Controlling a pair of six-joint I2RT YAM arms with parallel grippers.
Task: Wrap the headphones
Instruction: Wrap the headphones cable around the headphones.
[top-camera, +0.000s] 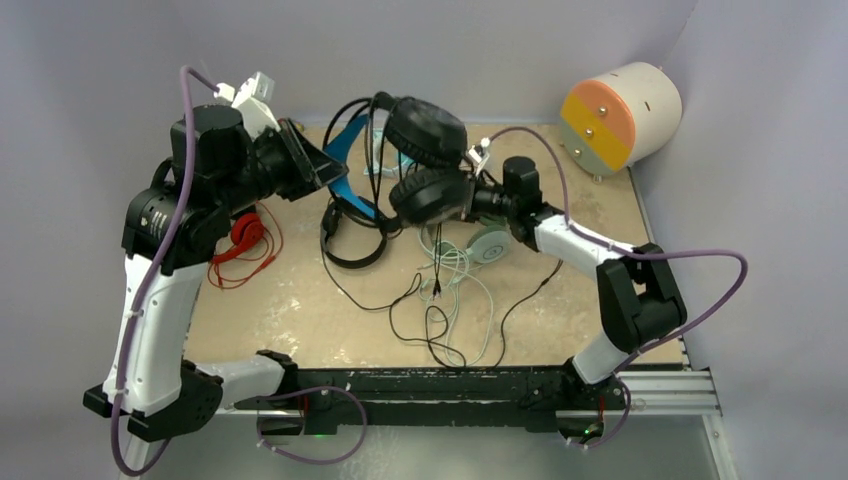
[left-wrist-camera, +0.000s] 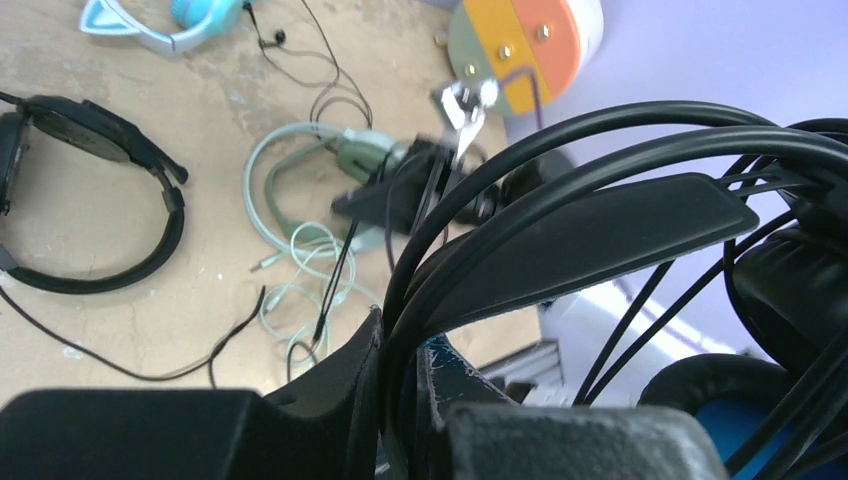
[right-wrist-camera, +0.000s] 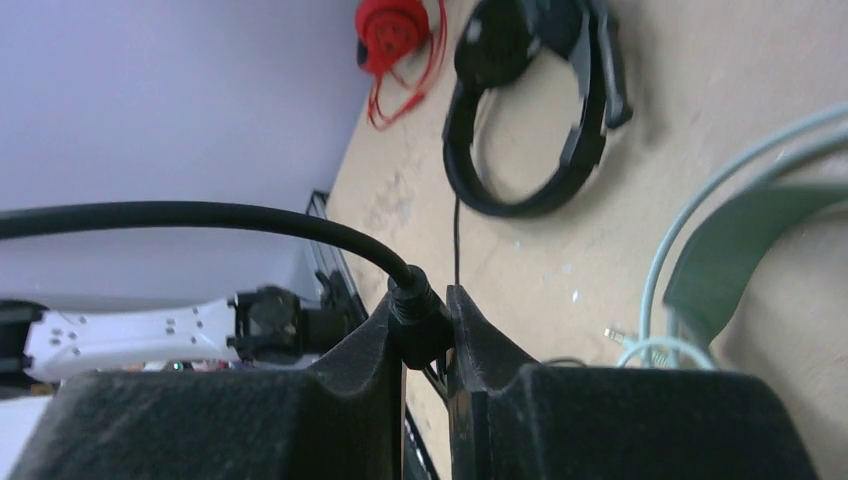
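1. Altogether, five wired headsets are in view, one lifted and four lying on the bench (top-camera: 300, 310). One cream drum (top-camera: 625, 110) with an orange and grey-green face lies at the far right corner.
2. Lifted above the far middle are the black headphones with blue inner band (top-camera: 427, 130), their two ear cups stacked one over the other.
3. The left pincer (left-wrist-camera: 400, 345) is clamped on that headset's thin black band wires.
4. The right pincer (right-wrist-camera: 428, 320) is pinched tight on a black cable (right-wrist-camera: 250, 218) at its moulded collar, just beside the lower ear cup.
5. The red headphones (top-camera: 247, 233) lie at the left with their red cable bunched beside them.
6. The small all-black headphones (right-wrist-camera: 495, 45) lie in the middle.
7. The mint-green headphones (top-camera: 490, 245) lie right of centre, their pale cable tangled with black leads nearer the arms.
8. The teal cat-eared headphones (left-wrist-camera: 205, 10) lie at the far edge, partly hidden beneath the lifted pair.
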